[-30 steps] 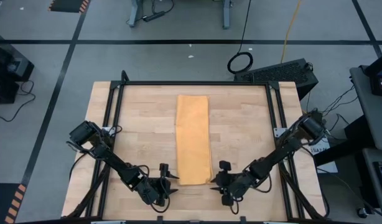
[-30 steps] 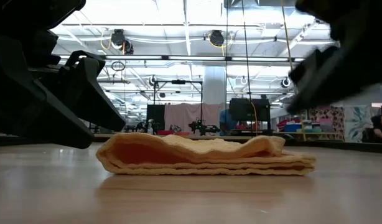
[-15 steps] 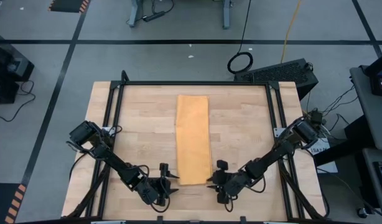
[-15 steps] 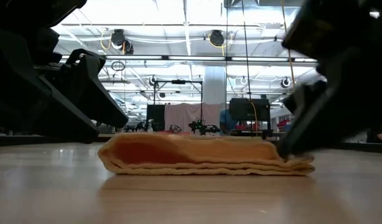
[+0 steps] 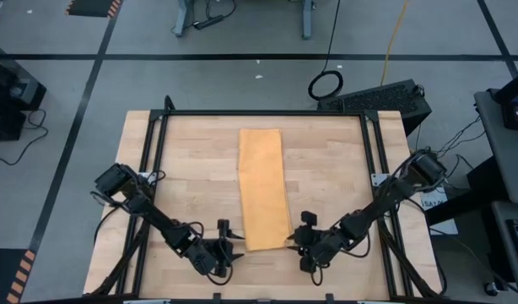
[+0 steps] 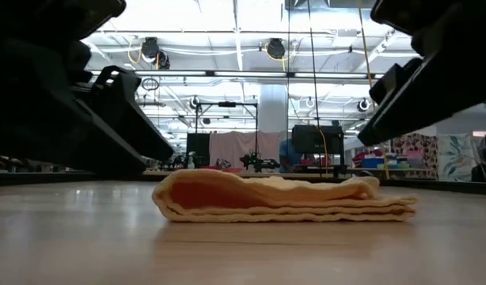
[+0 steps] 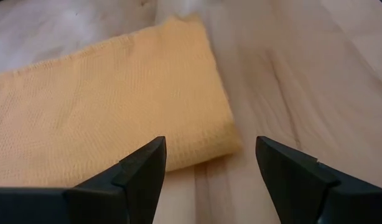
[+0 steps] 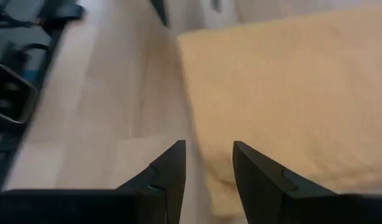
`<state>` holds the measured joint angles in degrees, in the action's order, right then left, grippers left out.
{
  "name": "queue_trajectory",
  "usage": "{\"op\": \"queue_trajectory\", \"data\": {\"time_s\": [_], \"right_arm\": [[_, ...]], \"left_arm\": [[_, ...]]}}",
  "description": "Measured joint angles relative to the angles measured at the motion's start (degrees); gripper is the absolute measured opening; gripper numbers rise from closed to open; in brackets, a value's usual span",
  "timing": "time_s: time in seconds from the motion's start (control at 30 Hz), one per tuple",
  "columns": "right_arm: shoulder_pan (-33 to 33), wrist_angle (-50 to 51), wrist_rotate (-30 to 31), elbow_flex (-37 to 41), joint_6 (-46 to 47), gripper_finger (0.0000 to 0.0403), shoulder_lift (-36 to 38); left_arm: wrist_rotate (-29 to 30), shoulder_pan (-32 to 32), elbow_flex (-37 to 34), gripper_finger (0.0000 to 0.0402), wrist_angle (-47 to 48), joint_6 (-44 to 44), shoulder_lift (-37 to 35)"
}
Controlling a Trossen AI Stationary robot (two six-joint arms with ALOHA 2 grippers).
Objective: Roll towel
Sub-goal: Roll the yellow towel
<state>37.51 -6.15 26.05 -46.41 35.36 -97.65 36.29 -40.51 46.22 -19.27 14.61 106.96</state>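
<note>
The mustard-yellow towel [image 5: 264,187] lies folded into a long strip down the middle of the wooden table [image 5: 183,169], its layered near end facing the low view [image 6: 282,198]. My left gripper [image 5: 231,244] is open, low at the left of the towel's near end; the near left corner [image 7: 225,140] shows between its fingers. My right gripper [image 5: 295,241] is open at the right of the near end, above the towel's near right edge [image 8: 206,165]. In the low view both stand clear of the cloth.
A black frame [image 5: 259,113] runs round the tabletop. Bare wood lies left and right of the towel strip. A keyboard [image 5: 381,97] sits off the table's right side.
My right gripper came down against the towel's near right end, then rose and drew back toward the table's right edge. The towel's near end has slid a little toward the table's right edge. My left gripper has followed it, toward the towel.
</note>
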Motion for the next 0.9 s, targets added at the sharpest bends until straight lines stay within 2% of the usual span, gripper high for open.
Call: {"op": "queue_trajectory", "data": {"time_s": [0.17, 0.33, 0.53, 0.73, 0.9], "right_arm": [[-0.32, -7.27, 0.82, -0.02, -3.09, 0.0123, -3.68], [-1.10, -2.39, 0.23, 0.02, 4.78, 0.0122, -5.71], [-1.19, -0.32, -5.48, -0.04, 9.40, 0.0104, -3.75], [-0.99, -0.55, -1.64, -1.50, 2.45, 0.0096, 2.03], [0.62, 0.98, -0.59, -1.78, -5.64, 0.0096, 3.50]], "left_arm": [[-0.05, 0.78, 0.00, 0.0253, -0.33, -0.14, 0.00], [-0.20, 0.87, 0.00, 0.0253, -0.30, -0.89, 0.00], [-1.38, 2.54, 0.00, 0.0253, -0.65, -2.07, 0.00], [-14.04, 7.14, 0.04, 0.0253, -7.98, -9.03, 1.21], [-23.13, 10.60, 0.03, 0.0253, -3.66, -8.29, 2.84]]}}
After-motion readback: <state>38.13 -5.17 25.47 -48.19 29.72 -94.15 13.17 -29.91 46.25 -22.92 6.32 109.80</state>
